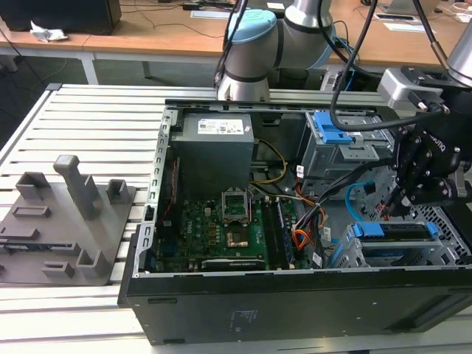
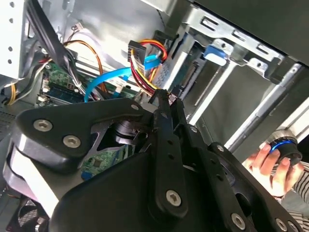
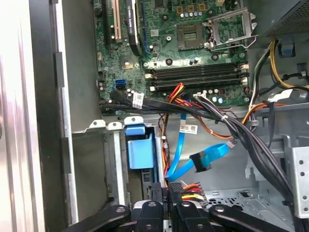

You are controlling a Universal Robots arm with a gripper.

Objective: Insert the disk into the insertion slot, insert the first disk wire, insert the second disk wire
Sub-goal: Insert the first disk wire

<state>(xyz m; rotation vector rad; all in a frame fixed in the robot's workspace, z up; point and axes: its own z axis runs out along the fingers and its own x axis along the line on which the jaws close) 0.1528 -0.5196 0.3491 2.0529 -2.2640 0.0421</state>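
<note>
My gripper (image 1: 399,202) hangs over the right end of the open computer case, just above the disk (image 1: 391,230). The disk's blue carrier (image 3: 140,151) lies inside the insertion slot (image 1: 448,234), a low perforated grey cage. In both wrist views the fingertips are pressed together on the dark plug of the first disk wire (image 3: 189,189), whose orange-red and yellow strands (image 2: 145,65) fan out from the gripper (image 2: 163,98). The second disk wire (image 3: 211,154), a glossy light-blue cable (image 2: 104,79), curls loose beside it with its dark plug free.
The taller grey bay with a blue latch (image 1: 332,127) stands behind the cage. The motherboard (image 1: 228,221), power supply (image 1: 214,151) and thick black cable bundles (image 3: 231,123) crowd the case. A person's hand (image 2: 264,162) holds a blue-ringed device at the case's edge. A grey fixture block (image 1: 66,221) lies outside.
</note>
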